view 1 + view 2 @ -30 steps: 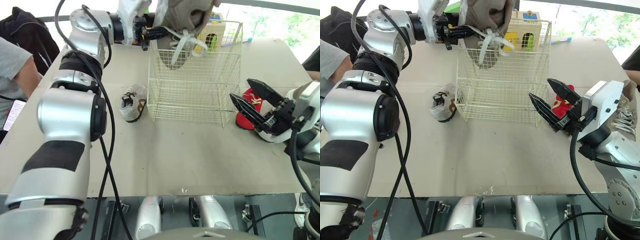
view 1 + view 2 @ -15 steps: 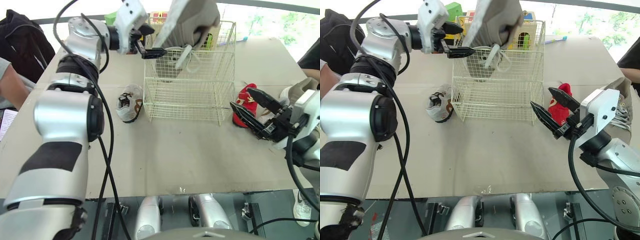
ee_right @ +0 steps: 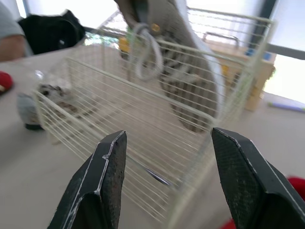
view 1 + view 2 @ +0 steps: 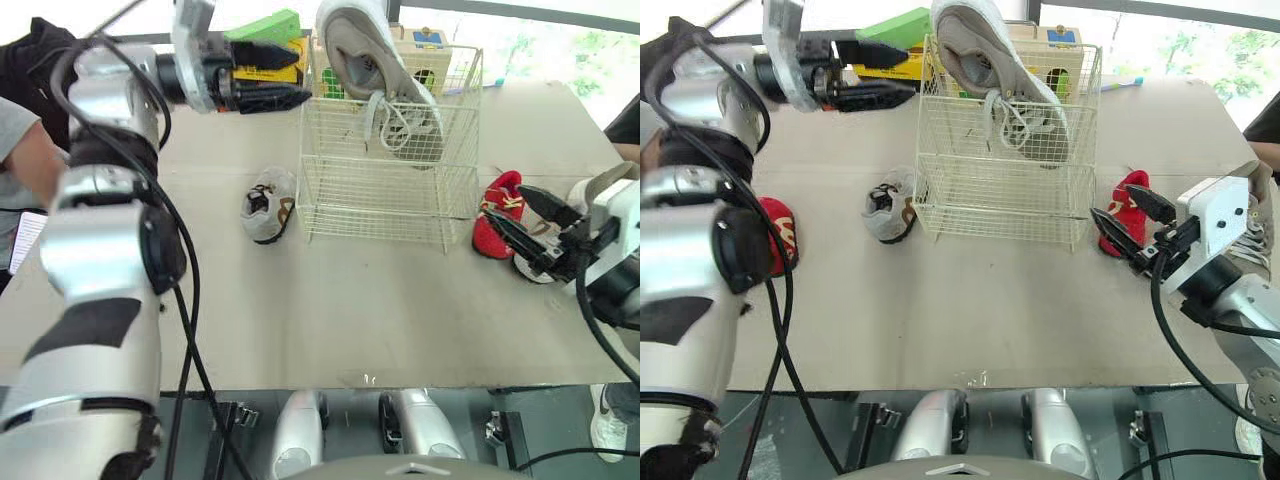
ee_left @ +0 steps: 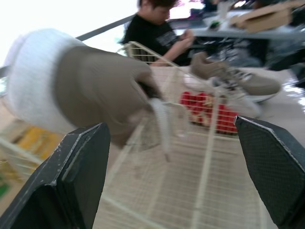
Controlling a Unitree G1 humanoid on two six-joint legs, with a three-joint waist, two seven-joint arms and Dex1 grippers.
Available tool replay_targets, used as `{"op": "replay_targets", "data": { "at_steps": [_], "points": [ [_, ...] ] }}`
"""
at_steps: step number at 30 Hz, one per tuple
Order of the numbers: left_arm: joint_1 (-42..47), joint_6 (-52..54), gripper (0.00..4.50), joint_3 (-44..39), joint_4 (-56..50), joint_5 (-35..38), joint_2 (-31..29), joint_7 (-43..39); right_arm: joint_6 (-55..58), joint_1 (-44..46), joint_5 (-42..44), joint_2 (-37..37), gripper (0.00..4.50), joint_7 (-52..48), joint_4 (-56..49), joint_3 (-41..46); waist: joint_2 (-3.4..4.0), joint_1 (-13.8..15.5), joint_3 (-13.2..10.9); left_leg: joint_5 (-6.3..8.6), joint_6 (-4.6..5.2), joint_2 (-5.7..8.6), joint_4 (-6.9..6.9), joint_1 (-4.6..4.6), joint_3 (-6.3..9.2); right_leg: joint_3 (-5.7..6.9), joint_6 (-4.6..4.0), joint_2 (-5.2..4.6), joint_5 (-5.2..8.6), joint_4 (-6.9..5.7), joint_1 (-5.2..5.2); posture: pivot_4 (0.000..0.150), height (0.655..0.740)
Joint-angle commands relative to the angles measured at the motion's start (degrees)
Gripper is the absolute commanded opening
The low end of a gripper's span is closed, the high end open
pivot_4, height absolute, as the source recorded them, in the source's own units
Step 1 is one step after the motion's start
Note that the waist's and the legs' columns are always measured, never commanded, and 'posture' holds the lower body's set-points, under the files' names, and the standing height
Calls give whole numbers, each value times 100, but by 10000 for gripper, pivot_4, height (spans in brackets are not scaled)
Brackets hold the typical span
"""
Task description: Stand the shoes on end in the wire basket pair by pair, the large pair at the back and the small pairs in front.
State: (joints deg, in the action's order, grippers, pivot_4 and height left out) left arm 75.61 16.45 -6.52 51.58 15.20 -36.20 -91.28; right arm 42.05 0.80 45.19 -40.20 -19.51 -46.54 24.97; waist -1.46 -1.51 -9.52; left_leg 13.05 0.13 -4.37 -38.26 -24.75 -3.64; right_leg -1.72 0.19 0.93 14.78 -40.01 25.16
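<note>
My left pincer (image 4: 295, 78) has let go and backed off to the left, fingers spread and empty. The large grey shoe (image 4: 378, 75) it was carrying a moment ago now leans heel-up at the back of the wire basket (image 4: 375, 212), its heel above the rim. I judge one large shoe placed, though tilted. My right pincer (image 4: 505, 205) hangs open just beside a small red shoe (image 4: 488, 242). The other large shoe (image 4: 1252, 215) waits on the surface behind that arm.
</note>
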Motion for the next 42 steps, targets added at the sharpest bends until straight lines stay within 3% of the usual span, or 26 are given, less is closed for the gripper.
{"op": "replay_targets", "data": {
  "at_steps": [1, 4, 8, 11, 14, 17, 21, 29, 30, 32, 34, 40, 42],
  "points": [
    [-1524, 1648, 44854, -43, -2964, 1056, 143, 228, 298, -129, -277, -563, 26151, 29, 58, 392, 15, -44, 8, -2, -3, -3, 1, 12, 4, -19, 9, -11, 6, -11, -5, 1500, 7400],
    [-2433, 2100, 44854, -186, -4377, 1229, 448, 1439, 297, 22, -49, -823, 26151, -356, 352, 442, -12, -52, -5, -14, -24, -2, -11, 2, 15, -9, 14, -3, 8, -13, -12, 1500, 7400],
    [-2657, 2123, 44854, -312, -4962, 1143, 853, 2669, 266, 236, -8, -922, 26151, -512, 538, 416, -10, -1, -4, 0, 0, 8, -15, 13, 33, -3, 16, 0, 9, -15, -31, 1500, 7400],
    [-2408, 2087, 44854, -698, -5194, 623, 1619, 5055, -120, 386, -173, -908, 26151, -775, 457, 280, -11, 73, -2, 0, 1, 14, -16, 23, 43, -6, 17, 3, 10, -9, -48, 1500, 7400],
    [-2591, 2024, 44854, -565, -5548, 197, 1959, 6102, -837, 565, 243, -462, 26151, -1164, 86, 348, -12, 77, -2, 0, 2, 18, -19, 11, 52, -8, 27, 4, 2, 5, -52, 1500, 7400],
    [-2571, 1736, 44854, -455, -5400, 66, 2385, 6726, -1018, 659, 272, -354, 26151, -1175, -180, 202, -12, 96, -1, 0, 1, 22, -18, 9, 85, -14, 27, 6, 1, 9, -52, 1500, 7400],
    [-2019, 889, 44854, -382, -4343, -96, 2847, 7220, -1038, 670, 152, -417, 26151, -1166, -268, -84, -16, 168, -1, 0, 1, 30, -21, 6, 80, 3, 27, -1, 1, 12, -59, 1500, 7400],
    [-1066, -425, 44854, -398, -2234, -124, 2953, 7130, -970, 546, 172, -427, 26151, -997, -382, -142, -16, 174, -1, 0, 2, 38, -18, 6, 77, 7, 27, 8, 1, 14, -60, 1500, 7400],
    [-1020, -501, 39746, -395, -2090, -103, 2963, 7075, -964, 530, 173, -429, 26151, -979, -393, -141, -16, 175, -1, 0, 2, 38, -18, 5, 79, 9, 27, 8, 1, 14, -60, 1500, 7400],
    [-918, -763, 35523, -344, -1857, -138, 2984, 6973, -963, 484, 150, -412, 26151, -933, -419, -149, -16, 177, -1, 0, 2, 38, -17, 5, 79, 11, 27, 8, 1, 14, -60, 1500, 7400],
    [-806, -1036, 28341, -289, -1617, -209, 2995, 6911, -970, 407, 134, -382, 26151, -879, -465, -156, -16, 181, -1, 0, 1, 38, -17, 5, 77, 16, 27, 7, 1, 14, -60, 1500, 7400],
    [-590, -1984, 2774, -134, -1445, -497, 2862, 6925, -1032, 259, 97, -320, 26151, -769, -509, -184, -17, 176, -3, 0, 1, 38, -17, 4, 78, 18, 28, 7, 1, 15, -60, 1500, 7400],
    [-467, -2313, 52, -35, -1486, -669, 2748, 6916, -1057, 224, 73, -284, 26151, -757, -512, -211, -19, 175, -5, -1, 1, 38, -14, 1, 81, 18, 27, 7, 1, 17, -59, 1500, 7400]
  ]
}}
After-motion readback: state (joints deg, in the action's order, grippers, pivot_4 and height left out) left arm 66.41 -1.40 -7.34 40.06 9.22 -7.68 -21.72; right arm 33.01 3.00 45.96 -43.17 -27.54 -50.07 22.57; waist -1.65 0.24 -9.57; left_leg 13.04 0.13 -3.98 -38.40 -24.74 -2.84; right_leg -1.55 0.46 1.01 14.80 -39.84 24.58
